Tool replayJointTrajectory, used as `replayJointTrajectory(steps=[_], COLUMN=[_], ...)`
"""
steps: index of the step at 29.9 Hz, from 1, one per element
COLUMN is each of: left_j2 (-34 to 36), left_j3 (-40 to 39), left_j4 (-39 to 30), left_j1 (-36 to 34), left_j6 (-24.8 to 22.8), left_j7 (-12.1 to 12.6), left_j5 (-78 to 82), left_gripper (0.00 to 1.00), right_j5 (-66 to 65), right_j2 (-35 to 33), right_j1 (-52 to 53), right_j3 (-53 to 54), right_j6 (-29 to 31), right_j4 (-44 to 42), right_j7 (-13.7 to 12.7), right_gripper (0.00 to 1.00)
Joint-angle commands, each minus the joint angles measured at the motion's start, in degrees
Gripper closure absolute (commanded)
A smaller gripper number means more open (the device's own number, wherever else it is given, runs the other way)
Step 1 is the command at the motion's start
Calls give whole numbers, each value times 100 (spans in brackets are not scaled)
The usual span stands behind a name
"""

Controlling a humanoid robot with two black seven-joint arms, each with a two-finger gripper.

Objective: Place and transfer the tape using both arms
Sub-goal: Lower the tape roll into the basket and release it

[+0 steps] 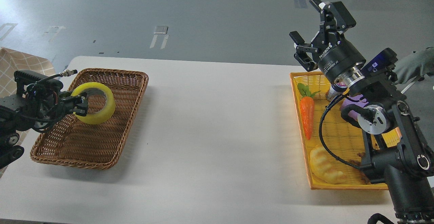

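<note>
The yellow tape roll (98, 110) is tilted over the left part of the brown wicker basket (112, 146); I cannot tell whether it touches the basket floor. My left gripper (79, 104) comes in from the left and is shut on the roll's near rim, one finger inside the ring. My right gripper (313, 25) is raised high above the far corner of the orange basket (339, 139), fingers spread open and empty.
The orange basket holds a toy carrot (307, 115), a yellowish ridged bread toy (326, 169) and a purple block (354, 105) partly hidden by my right arm. The white table (217, 125) lies between the two baskets. A gloved hand (415, 64) shows at the right edge.
</note>
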Motion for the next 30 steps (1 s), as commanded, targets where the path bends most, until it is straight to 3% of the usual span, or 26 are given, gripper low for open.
replayJointTrajectory(steps=[1, 26, 27, 28, 30], left_j2=[0, -115, -123, -123, -150], left_j3=[9, 9, 9, 9, 17], left_j4=[24, 517, 517, 525, 543], left_j1=[102, 278, 278, 278, 278], left_j6=[82, 338, 346, 346, 338], left_j7=[-15, -463, -489, -585, -778], left_j5=[0, -96, -114, -175, -219], left_gripper=[100, 100, 98, 82, 67], right_j5=[0, 0, 0, 0, 0], right_j2=[0, 0, 0, 0, 0], right_j1=[-7, -77, -77, -77, -94], right_j3=[-1, -1, -1, -1, -1], right_j6=[0, -9, -9, -9, -9], right_j4=[0, 35, 35, 35, 35], right_j7=[4, -5, -5, 4, -5], right_gripper=[0, 0, 0, 0, 0])
